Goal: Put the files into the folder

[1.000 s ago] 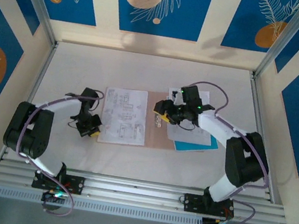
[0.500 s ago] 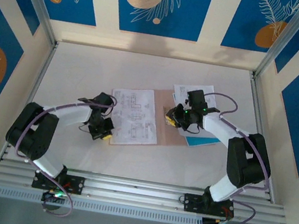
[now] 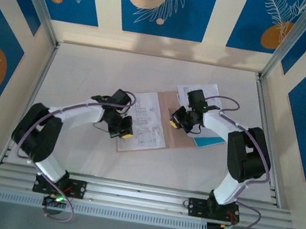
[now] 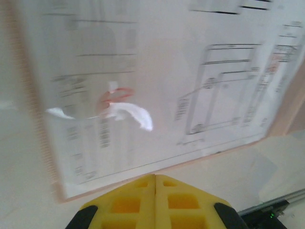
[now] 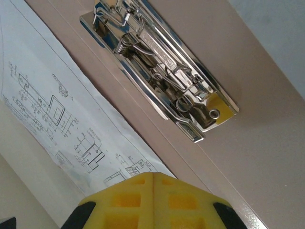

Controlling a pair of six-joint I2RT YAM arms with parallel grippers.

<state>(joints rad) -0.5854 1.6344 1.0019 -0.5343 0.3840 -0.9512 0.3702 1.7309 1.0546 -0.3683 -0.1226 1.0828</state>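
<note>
Wide white table, and in the middle of it the folder lies open and flat, tan card facing up. Its fold line runs near to far, with the far end swung a little to the left.

One printed sheet sits on the left half, and its long axis follows the same slant. The rest of the files, blue edge showing, lie to the right under the right arm, partly on top of the folder's right half.

Over to the right wrist view: a shiny metal clip is fixed on the bare card, running diagonally, with the sheet's edge just beside it.

The right gripper hangs over that right half, yellow fingers pressed together probably with something thin between them. The left gripper is at the near left corner of the sheet, also pressed tight and pinching nothing I can see.

My read is that one sheet is in and the pile isn't yet. To do this well:

- The left tip should pin the folder so it can't skate.
- The right fingers have to part before taking the pile by its free edge.
- The pile should come in low and along the slant, square to the sheet already there.
- Keep it clear of the clip, which looks ready to snag thin paper.
</note>
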